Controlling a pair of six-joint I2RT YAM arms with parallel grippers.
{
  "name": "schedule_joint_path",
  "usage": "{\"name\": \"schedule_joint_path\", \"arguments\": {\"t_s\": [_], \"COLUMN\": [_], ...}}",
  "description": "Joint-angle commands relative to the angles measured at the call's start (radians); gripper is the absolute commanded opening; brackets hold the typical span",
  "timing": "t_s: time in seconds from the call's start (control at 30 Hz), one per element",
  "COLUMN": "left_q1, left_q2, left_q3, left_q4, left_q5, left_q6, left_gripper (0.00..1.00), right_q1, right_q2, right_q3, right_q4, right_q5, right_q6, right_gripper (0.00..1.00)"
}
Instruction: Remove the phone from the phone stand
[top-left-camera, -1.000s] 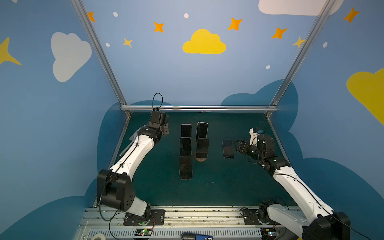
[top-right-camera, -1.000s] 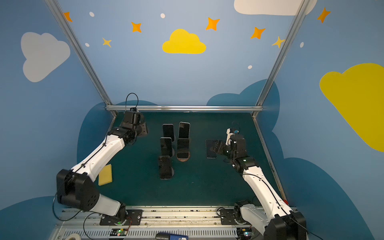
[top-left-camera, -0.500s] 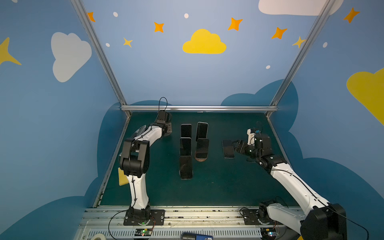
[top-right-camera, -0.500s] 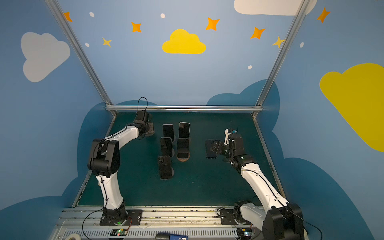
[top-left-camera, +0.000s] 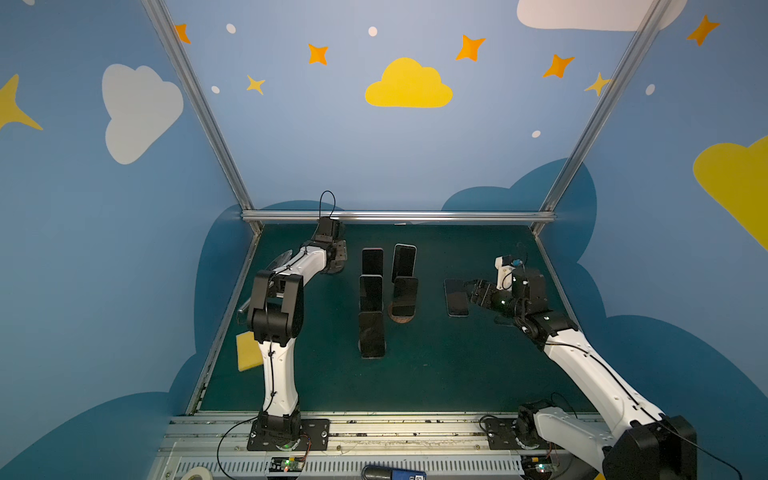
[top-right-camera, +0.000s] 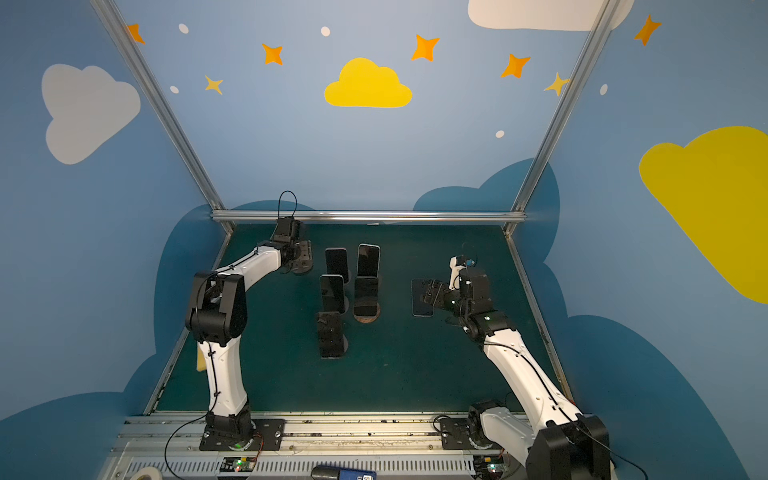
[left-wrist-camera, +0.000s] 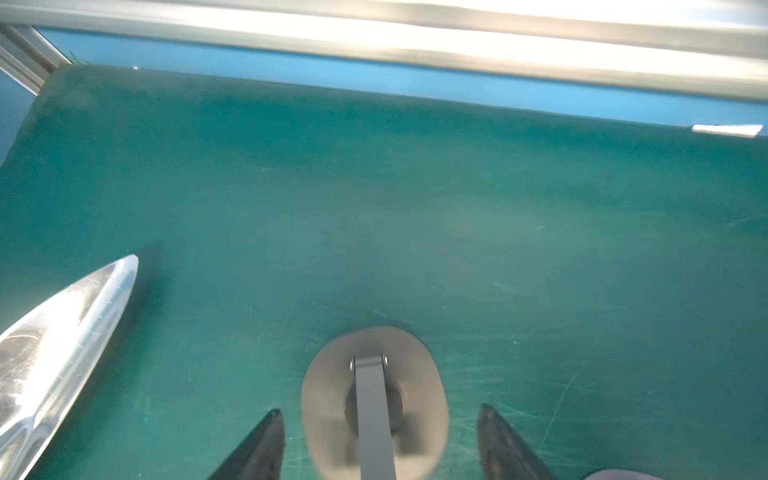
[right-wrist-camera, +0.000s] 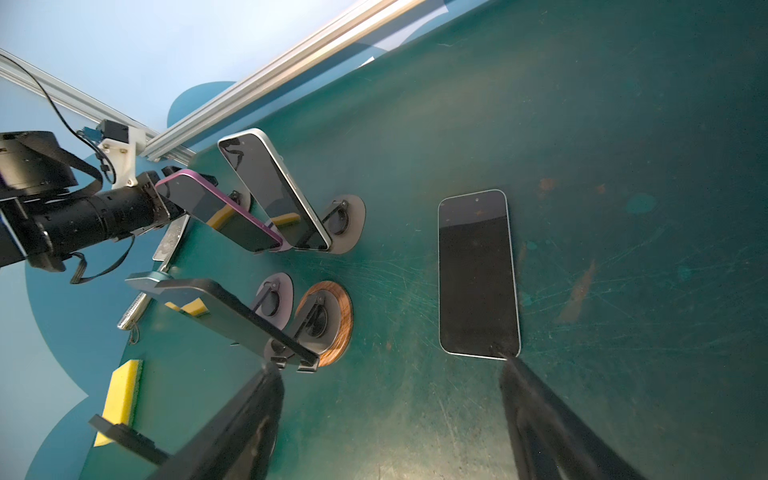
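The phone (right-wrist-camera: 478, 274) lies flat, screen up, on the green surface (right-wrist-camera: 623, 124), to the right of the stands and off all of them. The right pincer (right-wrist-camera: 389, 363) is wide, just beside it. One fingertip (right-wrist-camera: 515, 376) is at a corner of the phone, but I cannot tell if it touches. The left pincer (left-wrist-camera: 379, 409) is wide too, at the far left. An empty grey phone stand (left-wrist-camera: 328, 395) shows between its fingers, not gripped. In the middle, a purple-edged phone (right-wrist-camera: 216, 212) and a silver-edged phone (right-wrist-camera: 270, 195) lean on their stands.
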Motion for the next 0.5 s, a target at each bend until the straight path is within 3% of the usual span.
{"name": "schedule_joint_path", "arguments": {"t_s": [0.0,0.17,0.33,0.37,0.47], "left_q1": [0.004,0.004,0.004,0.004,0.003], "left_q2": [0.006,-0.121,-0.334,-0.371,-0.513], "left_q3": [0.018,-0.041,-0.04,-0.038,-0.058], "left_q4": [-0.057,-0.028,-0.069,-0.078,-0.095], "left_q5": [-0.003,-0.031,-0.059,-0.052,0.042], "left_q6": [-0.014,-0.058,-0.112,-0.125,-0.149], "left_gripper": [0.74,0.77,0.94,0.99,1.0], "right_q1": [-0.004,-0.003,-0.001,0.0,0.011], "right_q2": [-0.049,-0.103,-0.151,-0.158,-0.183], "right_q3": [0.045,0.085,0.118,0.12,0.125], "right_q4": [-0.037,-0.115,-0.177,-0.184,-0.217], "right_q5": [-0.003,0.003,-0.012,-0.012,-0.005], "right_q6": [-0.019,-0.04,-0.033,-0.03,-0.024], "right_gripper": [0.83,0.83,0.83,0.83,0.83]}}
